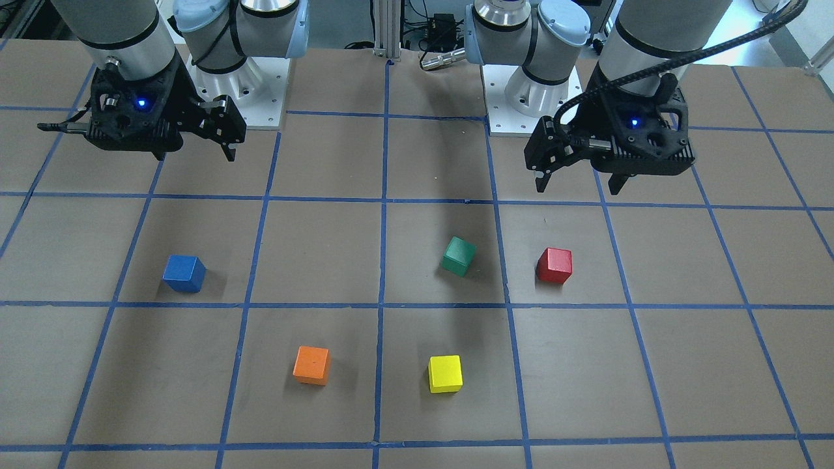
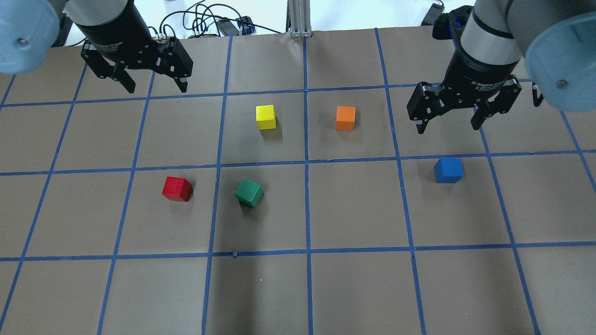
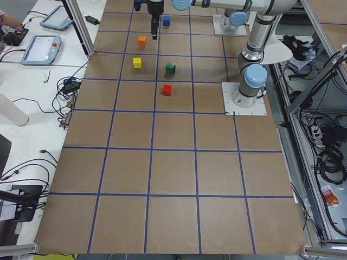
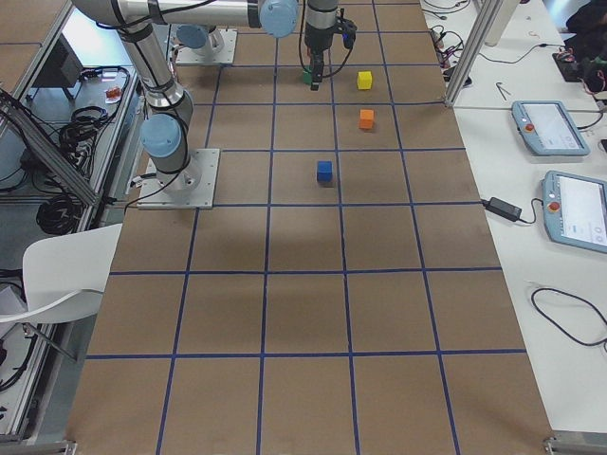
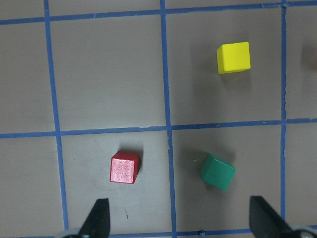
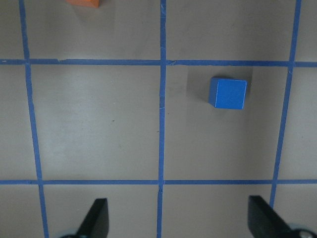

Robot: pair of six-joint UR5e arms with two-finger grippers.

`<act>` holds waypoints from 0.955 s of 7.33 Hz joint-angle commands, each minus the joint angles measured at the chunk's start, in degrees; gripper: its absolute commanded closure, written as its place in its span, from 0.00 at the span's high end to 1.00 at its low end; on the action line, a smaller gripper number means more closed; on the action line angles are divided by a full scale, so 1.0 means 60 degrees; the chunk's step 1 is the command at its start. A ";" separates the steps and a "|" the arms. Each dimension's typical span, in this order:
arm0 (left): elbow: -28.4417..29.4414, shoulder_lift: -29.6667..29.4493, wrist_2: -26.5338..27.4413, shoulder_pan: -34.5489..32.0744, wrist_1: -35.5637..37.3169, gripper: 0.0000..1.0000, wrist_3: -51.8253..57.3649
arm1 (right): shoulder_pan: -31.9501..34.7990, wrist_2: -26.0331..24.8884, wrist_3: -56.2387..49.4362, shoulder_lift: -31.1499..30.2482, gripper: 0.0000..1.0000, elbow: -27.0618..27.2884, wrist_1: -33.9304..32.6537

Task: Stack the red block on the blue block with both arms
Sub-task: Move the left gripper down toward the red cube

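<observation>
The red block [image 2: 177,188] lies on the brown table, left of centre in the overhead view, and also shows in the front view [image 1: 554,266]. My left gripper [image 2: 153,86] hangs open and empty above the table, beyond the red block. In the left wrist view the red block [image 5: 125,167] lies just ahead of the left fingertip. The blue block [image 2: 449,170] lies on the right side and also shows in the front view [image 1: 184,273]. My right gripper [image 2: 448,128] hangs open and empty just beyond it. In the right wrist view the blue block [image 6: 228,92] lies ahead, right of centre.
A green cube [image 2: 249,192] lies tilted, just right of the red block. A yellow cube [image 2: 266,117] and an orange cube [image 2: 345,117] lie farther out, near the middle. Blue tape lines grid the table. The arm bases [image 1: 534,98] stand at the robot's edge.
</observation>
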 commanded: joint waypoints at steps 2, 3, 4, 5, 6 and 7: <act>0.0005 0.0055 0.0220 0.0024 -0.0131 1.00 0.0030 | 0.0000 0.0005 0.0000 -0.0029 1.00 0.0167 -0.0007; 0.0005 0.0054 0.0207 0.0024 -0.0131 1.00 0.0030 | 0.0000 -0.0009 0.0000 -0.0029 1.00 0.0182 -0.0007; 0.0005 0.0040 0.0206 0.0009 -0.0116 1.00 0.0030 | 0.0015 -0.0010 0.0000 -0.0029 1.00 0.0182 0.0007; 0.0005 0.0040 0.0206 0.0009 -0.0131 1.00 0.0030 | 0.0015 -0.0024 0.0000 -0.0029 1.00 0.0196 0.0007; 0.0005 0.0040 0.0221 0.0023 -0.0131 1.00 0.0045 | 0.0015 -0.0010 0.0000 -0.0029 1.00 0.0211 0.0007; 0.0005 0.0011 0.0221 0.0009 -0.0145 1.00 0.0030 | 0.0015 0.0005 0.0014 -0.0044 1.00 0.0298 -0.0007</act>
